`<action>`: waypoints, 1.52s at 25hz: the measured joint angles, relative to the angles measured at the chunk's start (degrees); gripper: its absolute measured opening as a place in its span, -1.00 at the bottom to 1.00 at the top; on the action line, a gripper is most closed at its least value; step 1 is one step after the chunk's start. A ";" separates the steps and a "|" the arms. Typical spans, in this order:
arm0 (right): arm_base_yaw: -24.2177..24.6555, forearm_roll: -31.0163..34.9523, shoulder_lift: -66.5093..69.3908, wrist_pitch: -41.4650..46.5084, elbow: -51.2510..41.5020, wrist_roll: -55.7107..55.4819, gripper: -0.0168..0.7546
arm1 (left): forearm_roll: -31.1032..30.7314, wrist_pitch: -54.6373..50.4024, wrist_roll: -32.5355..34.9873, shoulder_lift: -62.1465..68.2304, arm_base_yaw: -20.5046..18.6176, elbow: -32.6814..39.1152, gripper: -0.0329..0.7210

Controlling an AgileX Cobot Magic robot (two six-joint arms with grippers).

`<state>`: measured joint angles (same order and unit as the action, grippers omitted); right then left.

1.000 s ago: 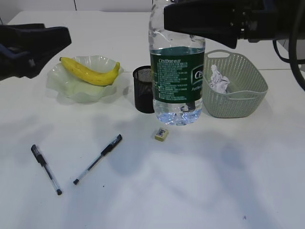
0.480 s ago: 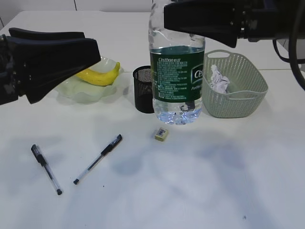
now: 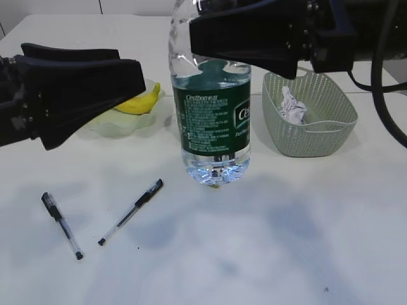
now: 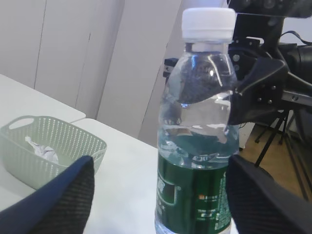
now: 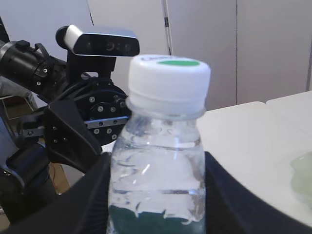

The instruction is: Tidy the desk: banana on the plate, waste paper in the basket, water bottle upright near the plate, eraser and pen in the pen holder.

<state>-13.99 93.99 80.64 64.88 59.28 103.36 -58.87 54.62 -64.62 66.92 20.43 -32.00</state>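
My right gripper (image 3: 219, 38) is shut on the upper part of the water bottle (image 3: 213, 127), which it holds upright; in the right wrist view the bottle (image 5: 161, 161) fills the gap of that gripper (image 5: 156, 195). My left gripper (image 3: 130, 67) is open and level, pointing at the bottle from the left. In the left wrist view the bottle (image 4: 197, 161) stands just ahead of the left gripper (image 4: 158, 195), apart from both pads. The banana (image 3: 140, 101) lies on the plate (image 3: 117, 124). Waste paper (image 3: 292, 107) sits in the basket (image 3: 311, 114). Two pens (image 3: 130, 211) (image 3: 62, 225) lie on the desk (image 3: 254, 241). The pen holder and eraser are hidden behind the bottle.
The basket (image 4: 48, 156) stands at the back right, beyond the bottle. The left arm covers most of the plate in the exterior view. The two pens lie front left, well apart from both grippers.
The right gripper has carried the bottle leftward, so it now covers the pen holder and eraser. The left gripper came in from the left and its jaws have widened.
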 joint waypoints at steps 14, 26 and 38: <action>-0.77 0.47 0.00 -1.04 0.00 0.77 -0.04 | 0.00 -2.10 -0.59 1.39 7.73 0.00 0.85; -0.77 0.47 0.00 0.91 0.00 0.77 -0.04 | 1.08 1.94 -0.97 5.14 7.73 -1.38 0.89; -1.96 0.47 0.00 1.51 0.00 0.81 -0.04 | 1.08 4.56 -1.23 7.38 7.73 -2.28 0.89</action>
<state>-15.95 94.46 80.64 66.40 59.28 104.17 -57.79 59.17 -65.84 74.30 28.16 -34.27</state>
